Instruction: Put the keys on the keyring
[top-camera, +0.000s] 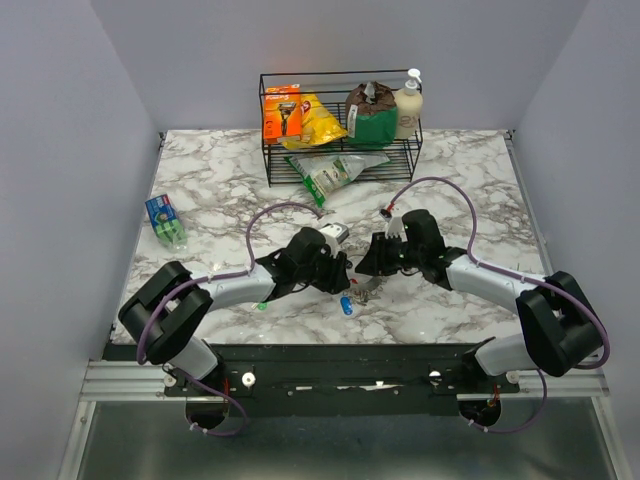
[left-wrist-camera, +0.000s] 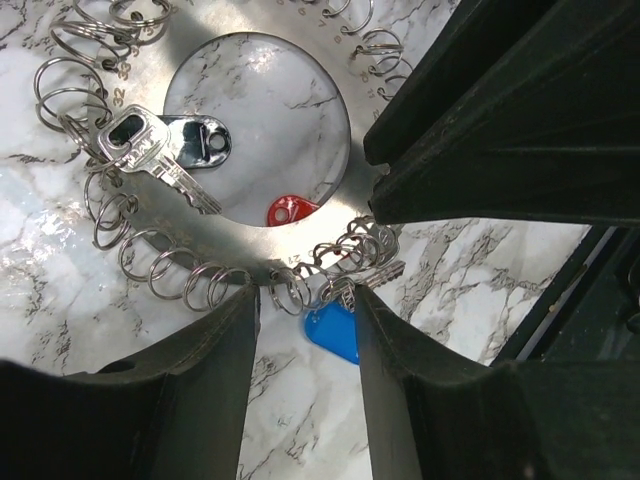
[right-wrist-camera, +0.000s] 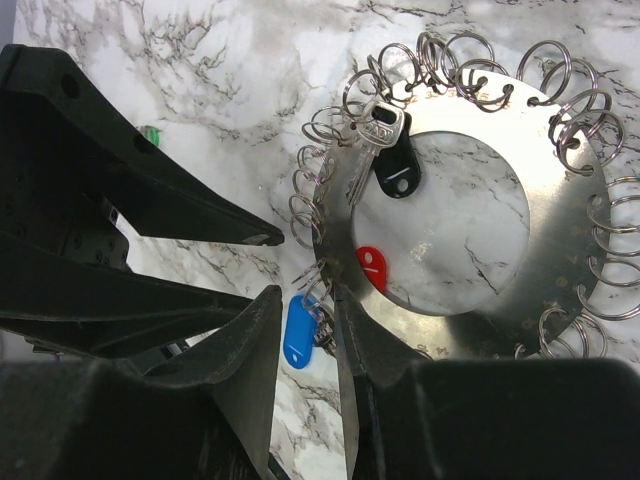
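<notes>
Keyring (right-wrist-camera: 560, 250): flat silver disc with a round hole, edge fringed with small split rings. It carries a black-headed silver key (right-wrist-camera: 380, 140), a red tag (right-wrist-camera: 370, 268) and a blue tag (right-wrist-camera: 298, 330). Lies on the marble just below centre of the top view.

Both arms are stretched inward, low, and meet over the keyring. Left gripper (left-wrist-camera: 305, 300): fingers apart, nothing pinched, split rings at the tips. Right gripper (right-wrist-camera: 305, 300): blue tag on the table beyond the gap, disc edge at one finger; cannot tell whether it clamps.

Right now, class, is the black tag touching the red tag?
Apart. The right wrist view shows bare table between the black tag and the red tag, seen through the keyring's hole.

Silver keyring (right-wrist-camera: 565, 250), keys (right-wrist-camera: 378, 135) headed black, red and blue, white marble table (right-wrist-camera: 200, 80) veined grey
</notes>
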